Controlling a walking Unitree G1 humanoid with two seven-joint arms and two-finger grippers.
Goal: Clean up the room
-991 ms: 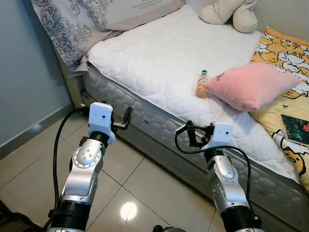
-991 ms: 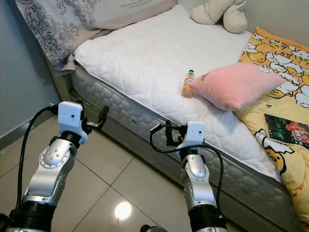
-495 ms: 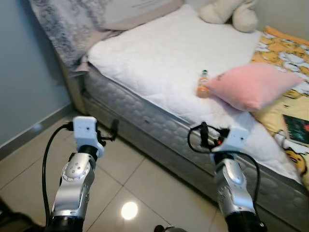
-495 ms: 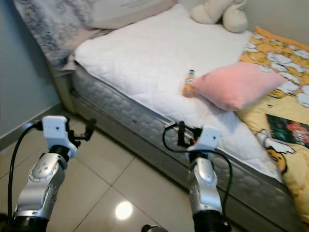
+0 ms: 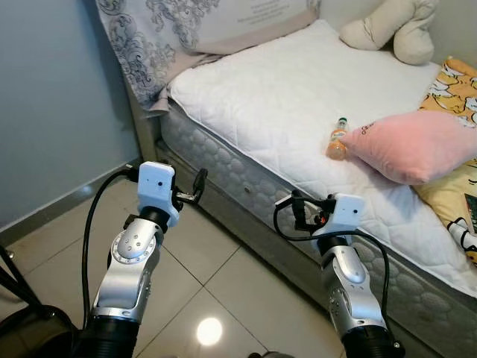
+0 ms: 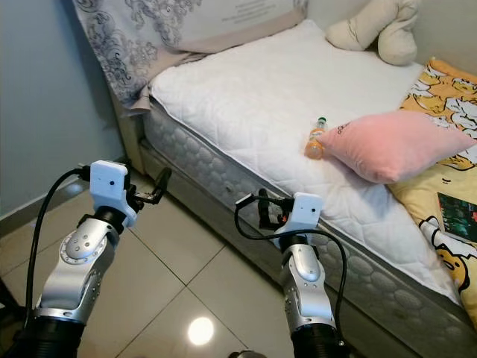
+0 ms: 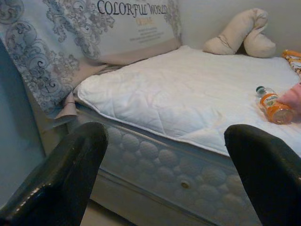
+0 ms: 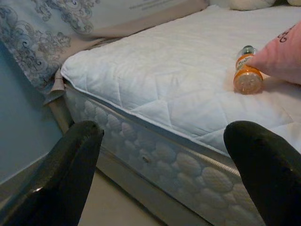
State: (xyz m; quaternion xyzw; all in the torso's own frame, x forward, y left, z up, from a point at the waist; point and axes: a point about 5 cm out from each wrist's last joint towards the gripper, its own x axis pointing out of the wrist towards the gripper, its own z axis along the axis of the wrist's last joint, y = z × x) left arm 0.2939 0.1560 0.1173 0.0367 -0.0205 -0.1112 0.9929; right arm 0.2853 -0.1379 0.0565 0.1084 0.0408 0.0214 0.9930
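Observation:
A small orange bottle (image 5: 337, 142) with a green cap lies on its side on the white mattress (image 5: 276, 97), its base touching a pink pillow (image 5: 417, 145). The bottle (image 8: 247, 75) lies ahead of both wrist cameras, well beyond the fingers. My left gripper (image 5: 197, 186) hovers over the floor tiles by the bed's side, open and empty. My right gripper (image 5: 297, 212) is held in front of the mattress edge, also open and empty. Both are short of the bed and above the bottle's level.
A grey patterned pillow (image 5: 194, 30) leans at the head of the bed. A beige plush toy (image 5: 391, 30) lies at the far side, and a yellow cartoon blanket (image 5: 458, 186) at the right. A blue wall (image 5: 52, 104) stands on the left, with a black stand (image 5: 22, 328) low on the floor.
The camera has swung left, so the bed sits further right in the picture and the blur is gone. Both arms stay raised in front of me with fingers open.

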